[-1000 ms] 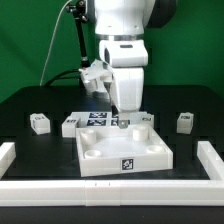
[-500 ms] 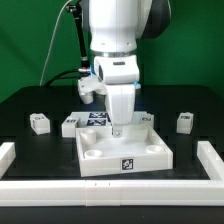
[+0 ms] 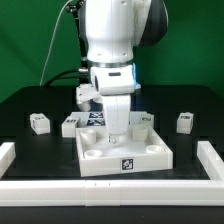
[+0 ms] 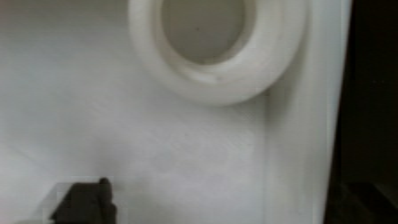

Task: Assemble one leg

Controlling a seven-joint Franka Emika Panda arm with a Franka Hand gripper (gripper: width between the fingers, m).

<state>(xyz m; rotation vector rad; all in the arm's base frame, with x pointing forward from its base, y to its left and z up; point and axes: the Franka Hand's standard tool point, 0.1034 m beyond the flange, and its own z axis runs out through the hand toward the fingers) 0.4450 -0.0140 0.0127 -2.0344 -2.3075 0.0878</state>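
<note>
The large white tray lies on the black table, with round corner sockets. My gripper points straight down and sits low over the tray's far middle part. Several legs, small white tagged blocks, lie on the table: one at the exterior view's left, one beside the tray, one at the right. In the wrist view the tray floor and one round socket fill the picture. One dark finger shows far off to one side, with the tray's far edge between the jaws.
The marker board lies behind the tray. White rails border the table at the front and sides. A black cable hangs behind the arm. Another tagged block lies at the tray's far right corner.
The arm has shifted towards the exterior view's left and come down. The gripper now sits lower, just over the tray's far part.
</note>
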